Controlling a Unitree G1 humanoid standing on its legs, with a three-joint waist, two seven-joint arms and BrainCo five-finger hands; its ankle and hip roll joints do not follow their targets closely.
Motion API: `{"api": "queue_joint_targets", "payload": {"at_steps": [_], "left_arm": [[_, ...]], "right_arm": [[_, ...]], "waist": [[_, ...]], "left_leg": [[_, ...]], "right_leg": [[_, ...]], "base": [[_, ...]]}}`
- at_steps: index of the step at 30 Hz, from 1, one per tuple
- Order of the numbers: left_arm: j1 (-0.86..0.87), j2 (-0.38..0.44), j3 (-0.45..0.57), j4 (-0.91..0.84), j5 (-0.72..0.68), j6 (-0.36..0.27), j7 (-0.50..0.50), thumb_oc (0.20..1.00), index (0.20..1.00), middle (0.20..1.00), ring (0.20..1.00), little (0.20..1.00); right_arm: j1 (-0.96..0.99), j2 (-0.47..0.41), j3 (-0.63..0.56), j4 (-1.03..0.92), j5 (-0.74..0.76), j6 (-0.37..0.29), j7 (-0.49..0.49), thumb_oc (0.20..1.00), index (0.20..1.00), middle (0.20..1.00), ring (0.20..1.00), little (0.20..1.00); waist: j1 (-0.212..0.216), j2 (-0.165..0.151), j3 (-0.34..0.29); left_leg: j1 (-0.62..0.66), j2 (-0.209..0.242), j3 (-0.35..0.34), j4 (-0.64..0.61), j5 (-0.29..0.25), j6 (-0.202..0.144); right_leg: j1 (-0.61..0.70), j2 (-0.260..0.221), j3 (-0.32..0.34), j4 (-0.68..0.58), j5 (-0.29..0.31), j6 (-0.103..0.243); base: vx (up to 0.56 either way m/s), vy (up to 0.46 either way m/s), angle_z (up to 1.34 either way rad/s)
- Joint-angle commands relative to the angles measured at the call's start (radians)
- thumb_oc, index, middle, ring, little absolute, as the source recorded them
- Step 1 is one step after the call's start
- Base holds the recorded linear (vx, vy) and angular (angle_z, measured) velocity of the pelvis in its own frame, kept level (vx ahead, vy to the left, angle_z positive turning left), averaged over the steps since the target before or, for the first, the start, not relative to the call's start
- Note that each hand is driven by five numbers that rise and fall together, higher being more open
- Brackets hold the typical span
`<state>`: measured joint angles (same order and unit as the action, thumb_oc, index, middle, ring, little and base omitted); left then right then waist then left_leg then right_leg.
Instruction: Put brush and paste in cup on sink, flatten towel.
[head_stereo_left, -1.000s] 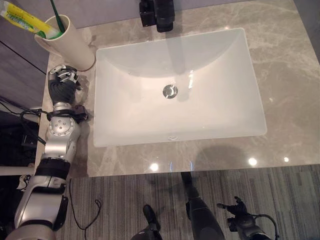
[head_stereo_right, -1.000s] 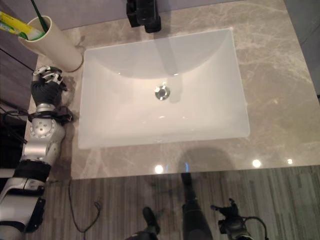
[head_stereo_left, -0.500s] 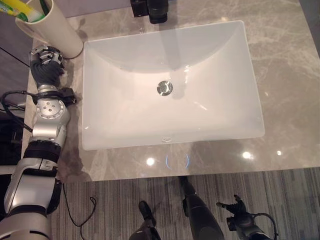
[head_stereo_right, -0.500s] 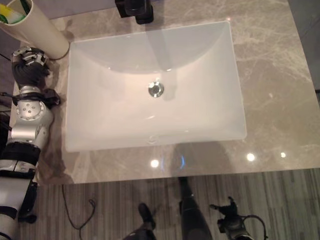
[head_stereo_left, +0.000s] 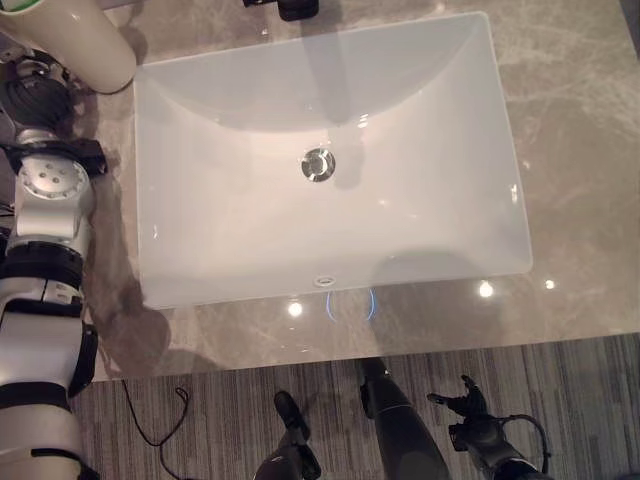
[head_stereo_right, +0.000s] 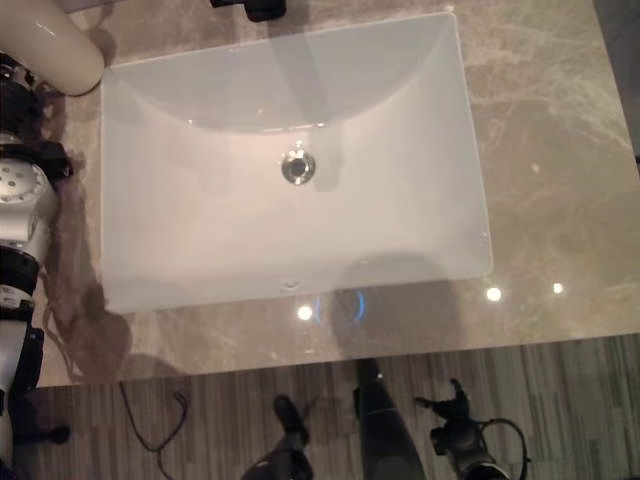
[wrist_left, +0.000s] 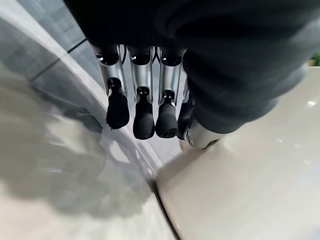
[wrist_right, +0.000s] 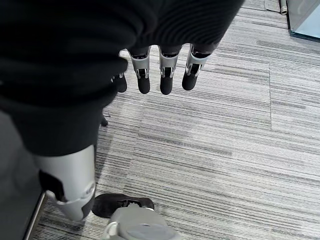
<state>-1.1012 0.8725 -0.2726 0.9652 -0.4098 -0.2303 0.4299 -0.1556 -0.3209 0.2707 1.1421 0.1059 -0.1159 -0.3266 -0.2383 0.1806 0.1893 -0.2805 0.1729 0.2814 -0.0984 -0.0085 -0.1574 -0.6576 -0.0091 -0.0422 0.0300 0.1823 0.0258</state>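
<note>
Left eye view: cup (head_stereo_left: 85, 40) now at corner, camera shifted.

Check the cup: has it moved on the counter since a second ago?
Yes, back a little. The cup still stands by the back left corner of the sink, as before. The whole view has shifted, so the camera moved too.

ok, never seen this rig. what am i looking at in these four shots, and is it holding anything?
It is a two-armed humanoid robot. Two pictures come from its head cameras, looking down on a marble counter with a white sink, a dark tap at the far edge and a cream cup at the sink's far left corner. The other two come from wrist cameras. The left hand hangs beside the cup with curled fingers, holding nothing. The right hand hangs low over the striped floor, also empty. I see no towel.
</note>
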Motion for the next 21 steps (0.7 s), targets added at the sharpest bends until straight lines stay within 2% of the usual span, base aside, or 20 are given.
{"api": "queue_joint_targets", "payload": {"at_steps": [1, 12, 21], "left_arm": [[-0.001, 0.048, -0.011, 0.035, 0.056, 0.007, 0.021, 0.2, 0.2, 0.2, 0.2, 0.2], [0.018, -0.022, -0.04, -0.107, 0.049, -0.032, 0.023, 0.2, 0.2, 0.2, 0.2, 0.2], [-0.005, -0.044, -0.057, -0.14, 0.072, -0.039, 0.029, 0.2, 0.2, 0.2, 0.2, 0.2]], "right_arm": [[-0.008, -0.002, 0.031, -0.015, 0.025, -0.023, -0.026, 1.0, 1.0, 1.0, 1.0, 1.0], [-0.01, 0.001, 0.034, -0.048, 0.032, -0.029, -0.036, 1.0, 1.0, 1.0, 1.0, 1.0], [-0.021, -0.004, 0.022, -0.052, 0.036, -0.033, -0.046, 1.0, 1.0, 1.0, 1.0, 1.0]], "waist": [[-0.046, 0.009, 0.035], [-0.053, 0.025, 0.043], [-0.062, 0.03, 0.053]], "left_leg": [[0.199, -0.057, -0.015, 0.011, 0.115, -0.012], [0.205, -0.059, -0.018, 0.011, 0.116, -0.011], [0.202, -0.066, -0.012, 0.011, 0.122, -0.01]], "right_leg": [[0.004, 0.022, -0.02, 0.133, -0.087, 0.041], [-0.019, 0.03, -0.021, 0.165, -0.106, 0.035], [-0.016, 0.037, -0.008, 0.138, -0.086, 0.036]], "base": [[0.02, -0.006, -0.03], [0.0, -0.003, 0.0], [0.0, -0.003, -0.01]]}}
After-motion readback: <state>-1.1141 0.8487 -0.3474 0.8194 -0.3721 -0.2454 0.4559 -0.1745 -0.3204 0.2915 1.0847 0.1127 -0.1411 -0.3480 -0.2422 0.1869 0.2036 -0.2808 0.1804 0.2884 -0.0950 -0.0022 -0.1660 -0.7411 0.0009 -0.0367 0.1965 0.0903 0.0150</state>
